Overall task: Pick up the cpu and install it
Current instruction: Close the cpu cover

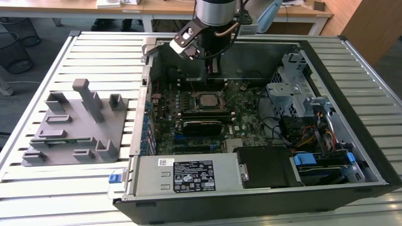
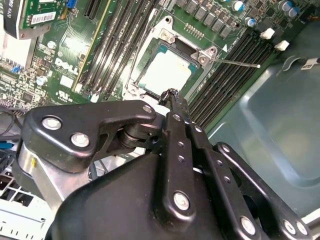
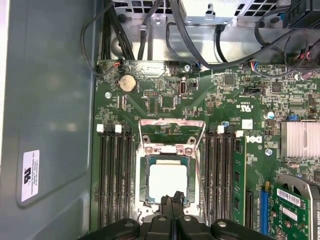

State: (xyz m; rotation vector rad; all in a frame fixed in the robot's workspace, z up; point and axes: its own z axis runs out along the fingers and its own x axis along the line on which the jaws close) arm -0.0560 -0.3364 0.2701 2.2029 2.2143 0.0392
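The cpu [image 3: 168, 181] is a pale silvery square lying flat in the motherboard socket, whose metal load frame [image 3: 172, 131] is swung open. In the exterior view the cpu [image 1: 208, 100] sits mid-board inside the open computer case. My gripper [image 3: 172, 201] hangs just above the cpu's near edge with its black fingers pressed together and nothing between them. The second wrist view has the fingertips [image 2: 170, 96] over the edge of the cpu [image 2: 167, 70], apart from it. The gripper [image 1: 214, 71] reaches down into the case from the back.
Memory slots [image 3: 114, 175] flank the socket on both sides. A thin socket lever [image 2: 235, 62] sticks out sideways. A grey fixture [image 1: 72, 127] stands on the slatted table at the exterior view's left. A drive cage [image 1: 295, 92] and cables crowd the case's right.
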